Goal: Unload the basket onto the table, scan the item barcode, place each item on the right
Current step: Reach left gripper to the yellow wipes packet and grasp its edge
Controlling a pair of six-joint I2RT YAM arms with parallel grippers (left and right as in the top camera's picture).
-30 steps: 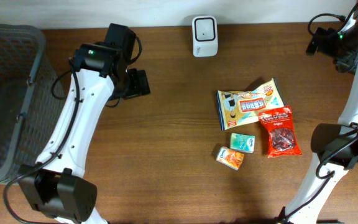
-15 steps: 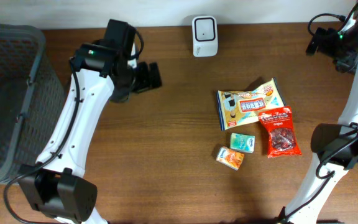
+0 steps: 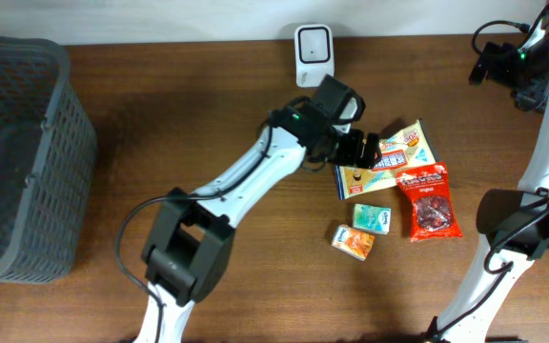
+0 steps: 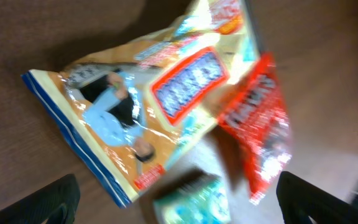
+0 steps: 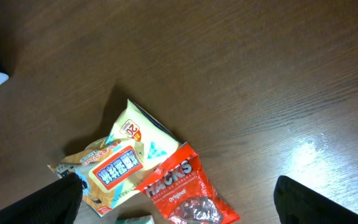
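With jaws spread wide, the left gripper [image 3: 362, 150] is hovering over the yellow snack bag [image 3: 386, 158], which is lying flat on the table below the scanner [image 3: 313, 43] and touching the red Hacks bag [image 3: 430, 202], so a closing pinch is risking catching both glossy packets or skidding off, while the right gripper [image 5: 178, 202], jaws likewise apart, is hanging well away.

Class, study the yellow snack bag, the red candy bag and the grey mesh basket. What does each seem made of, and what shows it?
Yellow snack bag: likely thin plastic film, glossy; glare patches and creases. Red candy bag: likely the same glossy film; bright highlights, crinkled surface. Grey mesh basket: probably moulded plastic, matt; uniform lattice walls, no shine.
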